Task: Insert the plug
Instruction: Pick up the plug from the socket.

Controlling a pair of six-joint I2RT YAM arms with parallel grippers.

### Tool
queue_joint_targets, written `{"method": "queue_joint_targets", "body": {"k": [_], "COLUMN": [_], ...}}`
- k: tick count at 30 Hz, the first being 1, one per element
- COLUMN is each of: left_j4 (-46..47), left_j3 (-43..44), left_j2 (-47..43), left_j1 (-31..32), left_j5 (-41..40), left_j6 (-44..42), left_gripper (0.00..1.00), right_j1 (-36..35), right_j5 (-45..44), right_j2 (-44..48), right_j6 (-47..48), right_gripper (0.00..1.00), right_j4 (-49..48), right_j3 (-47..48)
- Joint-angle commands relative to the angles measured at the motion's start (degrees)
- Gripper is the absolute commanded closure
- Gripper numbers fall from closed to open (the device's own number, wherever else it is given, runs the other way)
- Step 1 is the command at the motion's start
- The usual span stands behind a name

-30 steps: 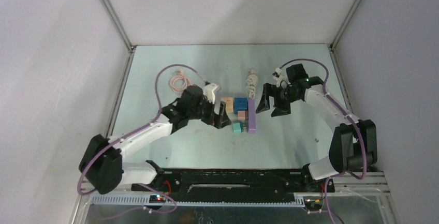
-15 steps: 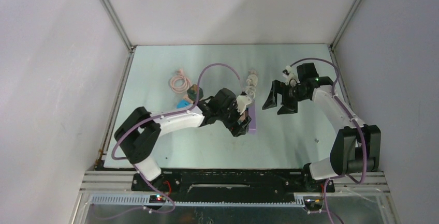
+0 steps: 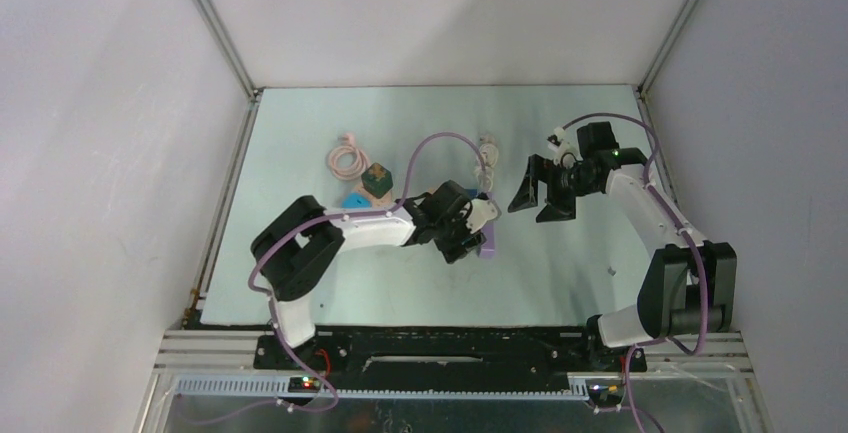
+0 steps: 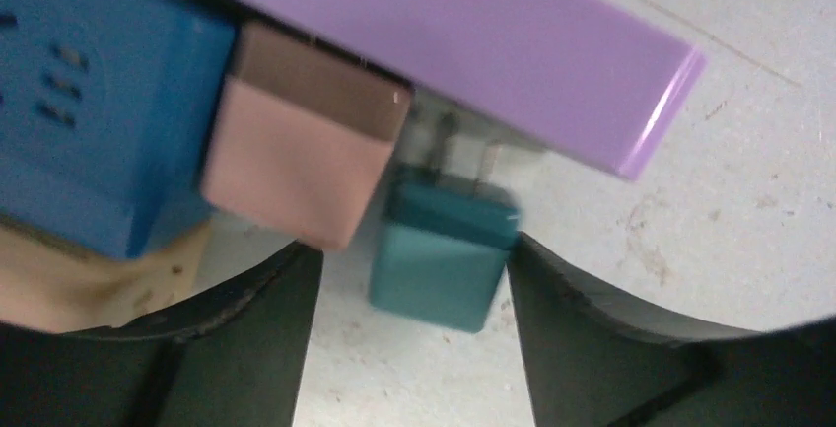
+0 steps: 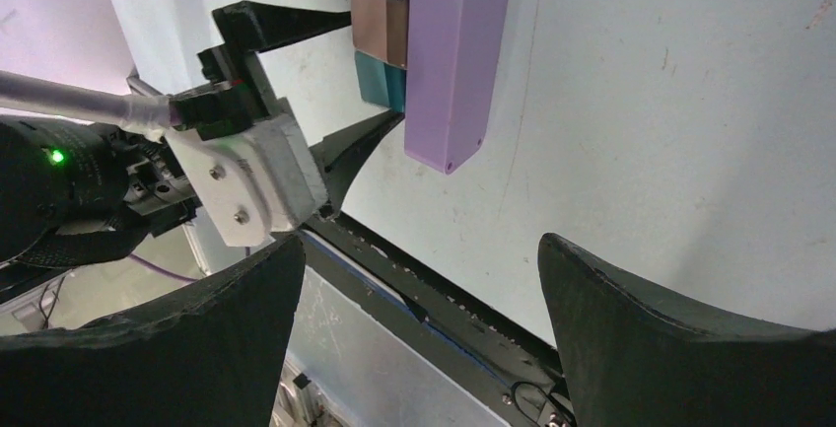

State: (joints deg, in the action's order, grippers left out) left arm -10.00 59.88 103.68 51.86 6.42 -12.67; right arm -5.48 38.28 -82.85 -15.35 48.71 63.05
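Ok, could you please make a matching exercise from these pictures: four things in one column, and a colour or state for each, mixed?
Things:
1. power strip
2. plug with prongs showing
3. coiled cable
4. right gripper

Colour or state:
A. open, holding nothing
B. teal
C. purple
D. pale pink

Pairs: 1-C, 2-B, 3-D, 4-A

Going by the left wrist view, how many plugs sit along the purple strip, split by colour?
Blue plug: 1
Pink plug: 1
Teal plug: 1
Tan plug, mostly hidden and blurred: 0
Total: 3
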Motion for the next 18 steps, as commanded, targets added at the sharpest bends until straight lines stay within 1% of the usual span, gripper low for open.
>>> {"method": "queue_joint_targets", "body": {"k": [1,4,6,8,10,13,15,18], "left_j4": [-3.29,-3.87,-3.32,-3.38,-3.59,-4.86,-5.79,-6.37], "left_j3": [5.02,4.63,3.07,1.72,0.52,-0.48,-0.42,-0.18], "left_j2": [4.57,4.78,3.15,0.75,-2.25,-7.55,-11.18,-16.43], "left_j1": [0.18,0.27,0.26,0.19,0.13,-0.27,-1.22,-3.45], "left_j5": [-1.60,-1.75,-2.87,-3.76,-3.99,-3.43,-1.02,3.74], "left_j6": [-5.16,-6.27,-6.74,-6.86,-6.50,-3.27,0.80,9.83], "left_gripper": [0.39,0.65,0.75,0.81,0.84,0.88,0.89,0.91], "right_j1": [0.28,0.34,0.33,0.38,0.29,-0.52,-1.96,-5.73], "right_j5": [1.96,2.29,2.48,2.66,2.74,2.83,2.13,0.38], "right_j2": [1.19,1.40,1.55,1.75,1.91,2.52,3.03,3.97], "right_j6": [1.35,1.46,1.35,1.19,0.92,0.10,-0.34,-1.61], "right_gripper": [0.10,0.10,0.10,0.10,0.10,0.10,0.10,0.10], "right_j4": [0.34,0.42,0.42,0.46,0.25,-0.40,-0.38,-1.21], "right_j3": [0.15,0.14,0.10,0.15,0.15,0.19,0.81,2.04]}}
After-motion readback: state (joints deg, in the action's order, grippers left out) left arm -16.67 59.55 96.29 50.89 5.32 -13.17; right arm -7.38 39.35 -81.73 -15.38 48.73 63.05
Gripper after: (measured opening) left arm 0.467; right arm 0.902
